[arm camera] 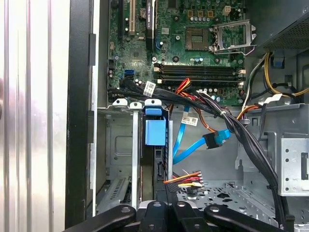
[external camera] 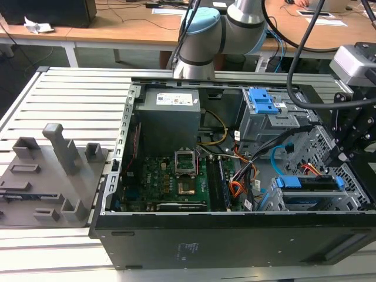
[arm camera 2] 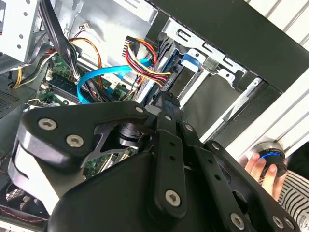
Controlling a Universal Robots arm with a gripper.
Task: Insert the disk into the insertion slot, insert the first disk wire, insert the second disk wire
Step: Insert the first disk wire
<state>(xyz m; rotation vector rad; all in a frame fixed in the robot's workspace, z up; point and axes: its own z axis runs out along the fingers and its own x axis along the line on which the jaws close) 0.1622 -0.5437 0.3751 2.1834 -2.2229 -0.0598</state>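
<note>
Open computer case [external camera: 235, 238] lying on the slatted table [external camera: 70, 94], with the tool [external camera: 339, 155] lowered into its drive corner.

The disk [arm camera: 155, 129] sits on edge in the insertion slot [arm camera: 116, 145], its bright blue caddy directly ahead of the tool [arm camera: 166, 207] in the first wrist view. In the exterior view the disk [external camera: 310, 183] lies just below the tool.

The tool [arm camera 2: 165, 99] is closed, jaws drawn together. Its tip is near the dark plug of the first disk wire [arm camera 2: 145, 60] at the edge of the disk; whether it meets or pinches the plug cannot be told. The first disk wire [arm camera: 186, 177] fans out just ahead of the tool and beside the disk.

The second disk wire [arm camera: 193, 145] loops farther ahead of the tool — its dark plug hangs free, apart from the disk. It shows also in the second wrist view [arm camera 2: 96, 78] and the exterior view [external camera: 281, 154].

The motherboard [arm camera: 193, 48] is well beyond the tool. The taller grey cage [external camera: 264, 120] with its blue clip is near the tool, toward the exterior view's left.

A person's hand [arm camera 2: 260, 168] rests on a round button outside the case — well behind the tool.
</note>
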